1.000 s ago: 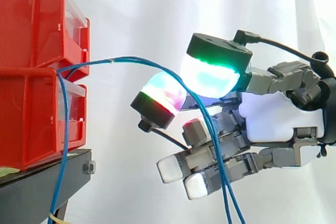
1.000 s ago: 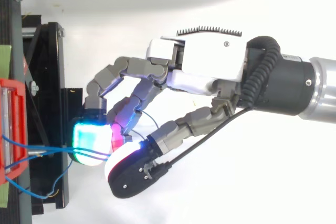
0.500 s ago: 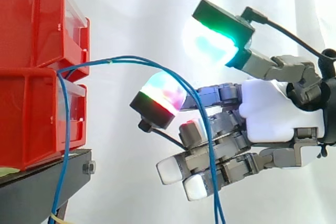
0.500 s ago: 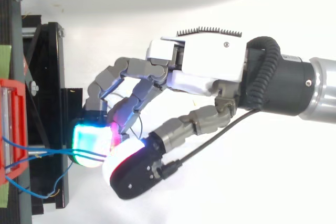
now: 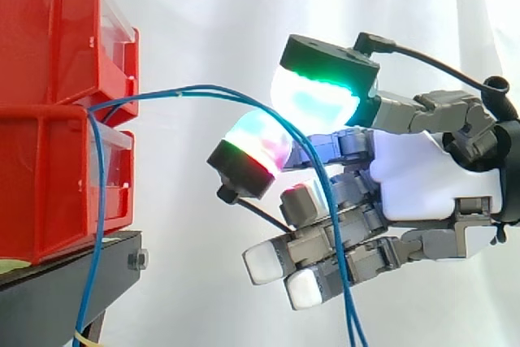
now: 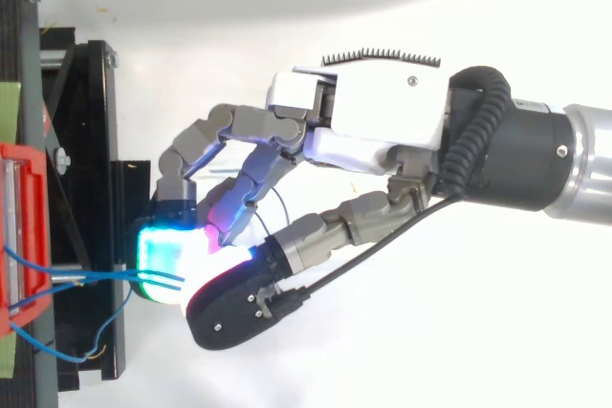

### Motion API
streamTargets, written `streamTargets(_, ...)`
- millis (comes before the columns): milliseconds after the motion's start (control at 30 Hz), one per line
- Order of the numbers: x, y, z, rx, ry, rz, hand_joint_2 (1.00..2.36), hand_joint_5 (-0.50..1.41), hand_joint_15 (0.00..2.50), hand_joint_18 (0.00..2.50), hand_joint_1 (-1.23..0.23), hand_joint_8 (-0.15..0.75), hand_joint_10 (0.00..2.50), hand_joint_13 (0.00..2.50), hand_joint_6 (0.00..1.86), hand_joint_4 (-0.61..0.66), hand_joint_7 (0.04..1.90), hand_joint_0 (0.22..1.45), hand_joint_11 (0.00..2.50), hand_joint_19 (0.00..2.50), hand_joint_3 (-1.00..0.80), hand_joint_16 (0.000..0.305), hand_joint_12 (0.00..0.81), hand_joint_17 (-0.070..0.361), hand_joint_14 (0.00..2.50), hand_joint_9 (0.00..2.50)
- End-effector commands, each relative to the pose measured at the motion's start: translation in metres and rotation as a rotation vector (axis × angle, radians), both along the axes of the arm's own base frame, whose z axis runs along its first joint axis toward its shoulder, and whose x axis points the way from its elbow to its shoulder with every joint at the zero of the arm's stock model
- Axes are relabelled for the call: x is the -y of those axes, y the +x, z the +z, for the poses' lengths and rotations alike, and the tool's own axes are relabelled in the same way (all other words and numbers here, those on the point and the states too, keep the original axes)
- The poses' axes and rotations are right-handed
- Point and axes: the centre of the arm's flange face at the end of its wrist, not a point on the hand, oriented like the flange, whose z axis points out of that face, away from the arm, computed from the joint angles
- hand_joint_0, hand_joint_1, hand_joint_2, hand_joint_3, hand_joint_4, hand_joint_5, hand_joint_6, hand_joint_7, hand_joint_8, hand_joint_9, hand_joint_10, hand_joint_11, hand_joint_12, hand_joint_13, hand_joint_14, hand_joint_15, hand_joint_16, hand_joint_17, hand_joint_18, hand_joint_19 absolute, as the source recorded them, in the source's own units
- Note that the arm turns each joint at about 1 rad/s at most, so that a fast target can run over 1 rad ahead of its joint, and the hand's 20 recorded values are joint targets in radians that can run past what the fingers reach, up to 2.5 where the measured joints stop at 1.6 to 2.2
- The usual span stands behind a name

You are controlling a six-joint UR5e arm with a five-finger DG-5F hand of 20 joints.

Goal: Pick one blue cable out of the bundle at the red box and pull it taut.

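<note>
Two stacked red bins (image 5: 49,103) stand at the left on a black stand (image 5: 73,282). Blue cable (image 5: 203,91) arcs from the gap between the bins over to my hand (image 5: 422,184), then drops past the lower fingers. The thumb's green-cyan pad (image 5: 313,99) is pressed down towards a finger's red-white pad (image 5: 256,144), and the cable strands run between the two. From above, the blue cable (image 6: 96,276) leads from the red bin (image 6: 19,236) into the glowing pads, with my hand (image 6: 373,112) reaching in from the right. The other fingers are half curled below.
Another blue strand (image 5: 97,225) hangs straight down the front of the lower bin past the stand's edge. In the top view the black stand (image 6: 96,140) lies close to the fingertips. A white curtain hangs behind.
Half a second ago the thumb was lifted high off the cable; it has come back down against the finger's pad. The hanging strands have shifted slightly to the right.
</note>
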Motion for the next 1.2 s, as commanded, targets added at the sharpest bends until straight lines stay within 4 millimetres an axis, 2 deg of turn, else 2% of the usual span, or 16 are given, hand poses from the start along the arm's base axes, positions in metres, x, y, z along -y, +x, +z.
streamTargets(0, 0.0003, -0.0001, -0.0001, -0.001, 0.0, 0.0, 1.02, -0.14, 0.43, 0.74, -0.86, 0.378, 0.01, 0.83, 0.96, -0.07, 0.82, 0.69, 0.91, 0.44, -0.3, 0.05, 0.377, 0.112, 0.01, 1.04)
streamTargets(267, 0.0002, -0.0001, -0.0001, 0.0, 0.008, 0.001, 1.02, -0.15, 0.41, 0.76, -0.89, 0.367, 0.0, 0.84, 0.98, -0.17, 0.88, 0.77, 0.93, 0.45, -0.29, 0.048, 0.37, 0.108, 0.01, 1.05)
streamTargets(433, -0.001, 0.0, -0.0001, 0.001, 0.012, 0.002, 1.02, -0.13, 0.39, 0.74, -0.84, 0.311, 0.01, 0.83, 0.96, -0.1, 0.86, 0.64, 0.7, 0.47, -0.26, 0.049, 0.365, 0.11, 0.01, 1.07)
streamTargets(500, -0.001, 0.0, -0.0001, 0.001, 0.012, 0.002, 1.01, -0.13, 0.39, 0.73, -0.76, 0.319, 0.01, 0.83, 0.94, -0.08, 0.85, 0.58, 0.62, 0.48, -0.22, 0.054, 0.386, 0.122, 0.01, 1.08)
streamTargets(800, -0.001, 0.0001, 0.0, 0.002, 0.012, 0.002, 1.01, -0.11, 0.37, 0.75, -0.68, 0.348, 0.0, 0.85, 0.92, -0.06, 0.87, 0.56, 0.57, 0.48, -0.17, 0.065, 0.441, 0.147, 0.01, 1.12)
streamTargets(1167, -0.0012, 0.0003, 0.0001, 0.004, 0.013, 0.004, 1.0, -0.11, 0.39, 0.76, -0.59, 0.373, 0.01, 0.87, 0.91, -0.03, 0.85, 0.55, 0.59, 0.49, -0.16, 0.07, 0.463, 0.156, 0.01, 1.13)
